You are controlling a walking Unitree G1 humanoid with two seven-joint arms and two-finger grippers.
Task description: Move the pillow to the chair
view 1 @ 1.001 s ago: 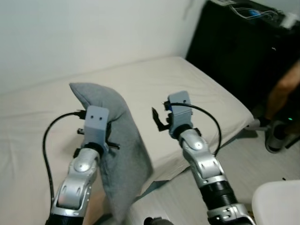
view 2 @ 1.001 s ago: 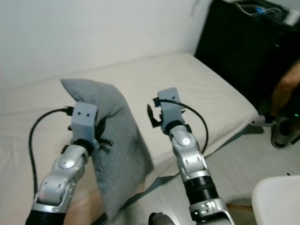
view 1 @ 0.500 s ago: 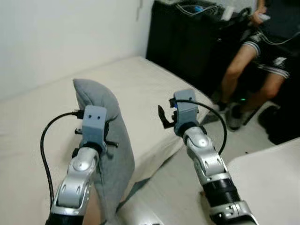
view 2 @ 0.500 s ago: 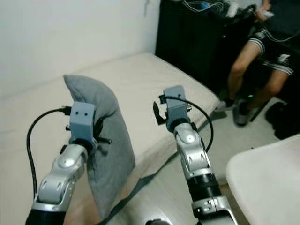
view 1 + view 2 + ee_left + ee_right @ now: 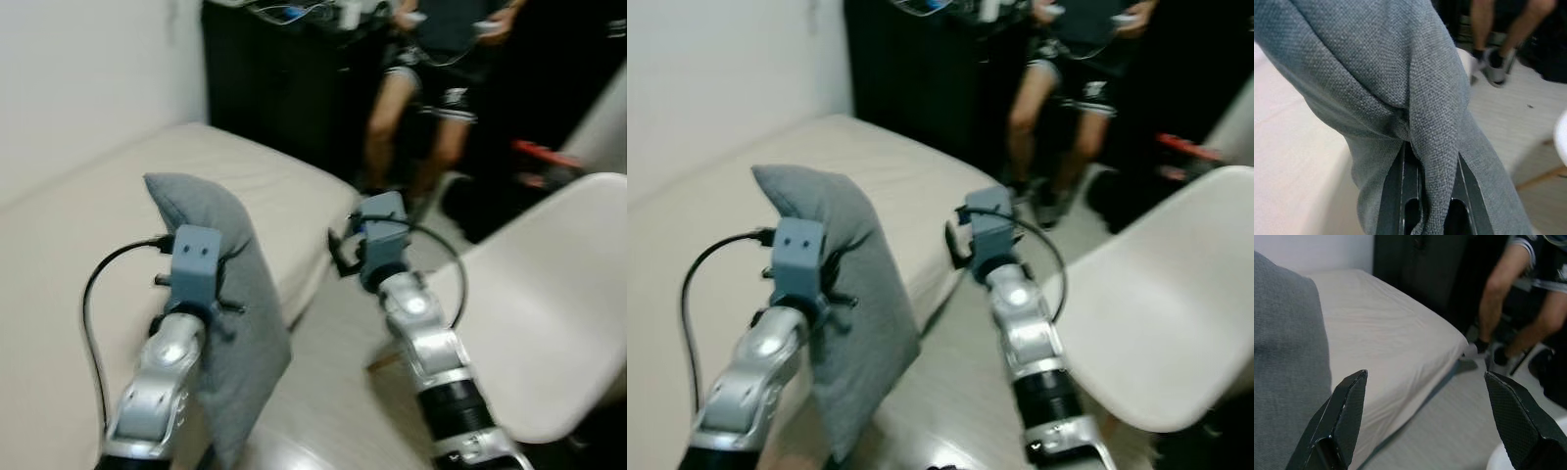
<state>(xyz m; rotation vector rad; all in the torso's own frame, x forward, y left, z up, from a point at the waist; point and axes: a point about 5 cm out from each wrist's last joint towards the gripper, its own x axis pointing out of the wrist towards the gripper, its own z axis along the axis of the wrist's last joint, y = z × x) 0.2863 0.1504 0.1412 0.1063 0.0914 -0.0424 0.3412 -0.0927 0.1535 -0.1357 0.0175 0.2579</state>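
Between the fingers of the left gripper (image 5: 1422, 196) we find a fold of the grey pillow (image 5: 240, 313), pinched tight; the two black fingers (image 5: 1393, 196) lie close on either side of the cloth. The pillow hangs from that grip, clear of the bed (image 5: 118, 196), its upper corner rising above the fingers and its bulk drooping below them toward the floor (image 5: 333, 392). The bed lies beyond and to the left of those fingers, cream-coloured, against a white wall (image 5: 88, 69).

The right gripper (image 5: 1425, 421) is raised beside the pillow and holds nothing; we see its fingers (image 5: 1344, 416) spread wide apart. Past them lie the bed's corner and the pale floor, with the pillow at the edge of the wrist view, near one finger but not touching it.

To the right of the right gripper stands the white chair (image 5: 549, 304), its seat bare and well apart from the pillow. Beyond both grippers a person (image 5: 431, 88) in dark shorts sits by dark furniture (image 5: 274, 88), legs toward the bed's end. The head views are somewhat blurred.
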